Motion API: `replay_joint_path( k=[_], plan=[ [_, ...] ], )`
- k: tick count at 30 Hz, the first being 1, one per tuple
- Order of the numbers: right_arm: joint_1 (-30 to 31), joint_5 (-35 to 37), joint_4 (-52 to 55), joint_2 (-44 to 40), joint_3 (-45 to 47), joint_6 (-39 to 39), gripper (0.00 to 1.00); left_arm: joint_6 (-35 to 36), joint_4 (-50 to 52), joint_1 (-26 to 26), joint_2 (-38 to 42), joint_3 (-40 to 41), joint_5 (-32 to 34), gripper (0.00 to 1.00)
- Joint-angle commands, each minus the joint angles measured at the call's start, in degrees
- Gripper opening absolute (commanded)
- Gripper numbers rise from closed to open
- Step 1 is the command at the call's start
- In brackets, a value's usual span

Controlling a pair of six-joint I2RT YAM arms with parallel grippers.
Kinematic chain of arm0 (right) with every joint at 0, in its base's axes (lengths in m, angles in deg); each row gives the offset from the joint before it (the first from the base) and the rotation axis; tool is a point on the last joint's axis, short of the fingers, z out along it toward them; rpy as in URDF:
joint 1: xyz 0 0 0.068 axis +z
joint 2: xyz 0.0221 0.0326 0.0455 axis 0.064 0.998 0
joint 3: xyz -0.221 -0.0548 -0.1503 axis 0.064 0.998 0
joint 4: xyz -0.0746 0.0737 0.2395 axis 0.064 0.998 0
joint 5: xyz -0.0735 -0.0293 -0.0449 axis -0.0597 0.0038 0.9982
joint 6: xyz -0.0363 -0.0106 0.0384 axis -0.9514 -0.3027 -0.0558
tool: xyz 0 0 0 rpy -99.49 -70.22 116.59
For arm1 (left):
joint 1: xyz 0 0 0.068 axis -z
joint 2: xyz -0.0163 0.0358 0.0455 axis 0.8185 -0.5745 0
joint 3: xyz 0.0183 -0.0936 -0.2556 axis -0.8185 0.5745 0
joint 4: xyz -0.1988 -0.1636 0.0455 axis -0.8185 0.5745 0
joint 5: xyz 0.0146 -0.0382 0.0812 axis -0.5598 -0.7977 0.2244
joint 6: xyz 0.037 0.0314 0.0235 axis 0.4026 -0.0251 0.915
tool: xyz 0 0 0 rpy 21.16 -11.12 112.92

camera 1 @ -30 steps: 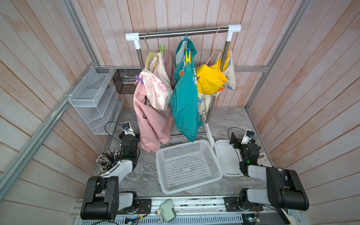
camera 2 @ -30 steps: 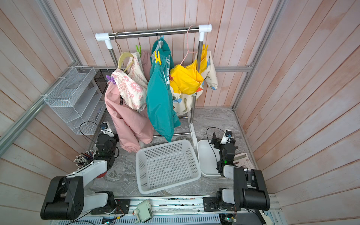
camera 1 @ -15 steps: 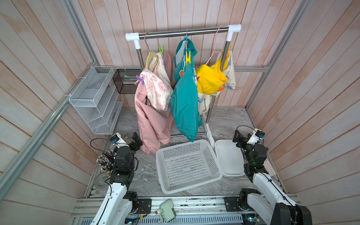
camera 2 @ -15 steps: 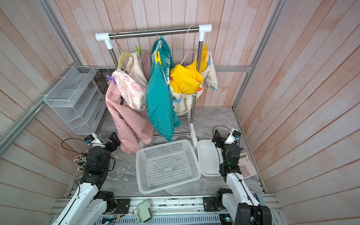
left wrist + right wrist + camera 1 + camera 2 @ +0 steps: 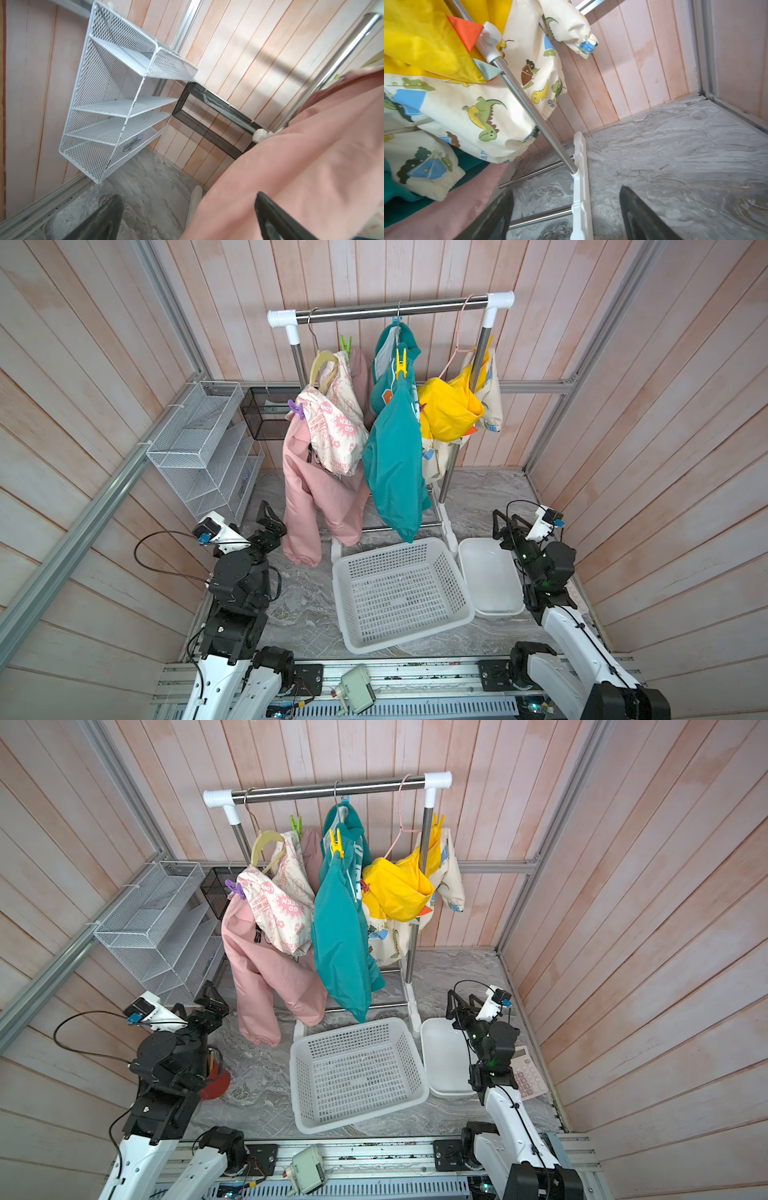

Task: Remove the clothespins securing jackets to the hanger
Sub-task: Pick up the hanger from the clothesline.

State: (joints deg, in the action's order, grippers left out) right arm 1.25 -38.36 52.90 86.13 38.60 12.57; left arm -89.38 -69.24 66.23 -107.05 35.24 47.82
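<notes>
Risen since earlier, left claw (image 5: 272, 526) spread wide, right claw (image 5: 507, 524) apart, both about level

Pink jacket (image 5: 307, 497) dangles right beside the left fingers (image 5: 266, 512), purple clothespin (image 5: 296, 409) way above; teal jacket (image 5: 395, 464) with yellow clothespin (image 5: 401, 362) and yellow jacket (image 5: 446, 414) hang well off the right fingers (image 5: 498, 524).
</notes>
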Motion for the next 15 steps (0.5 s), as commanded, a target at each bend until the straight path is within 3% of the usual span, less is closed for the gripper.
replay_joint_path(
  k=[1,9,12,15],
  plan=[
    [2.2,-0.9,2.4,0.2,-1.8,0.7,0.81,2.9,1.1,1.6,-0.3,-4.4,-0.1,0.99],
    [5.6,2.4,3.6,1.7,-2.6,-0.3,0.81,9.3,-3.0,11.0,-6.9,-14.4,1.2,0.99],
    [6.0,2.8,4.1,1.5,-2.6,-0.6,0.81,14.3,-7.9,19.4,-9.0,-15.7,7.4,0.99],
    [6.2,3.5,5.6,0.9,-2.8,-1.8,0.81,25.1,-17.4,31.0,-12.4,-16.6,16.5,1.0]
  ],
)
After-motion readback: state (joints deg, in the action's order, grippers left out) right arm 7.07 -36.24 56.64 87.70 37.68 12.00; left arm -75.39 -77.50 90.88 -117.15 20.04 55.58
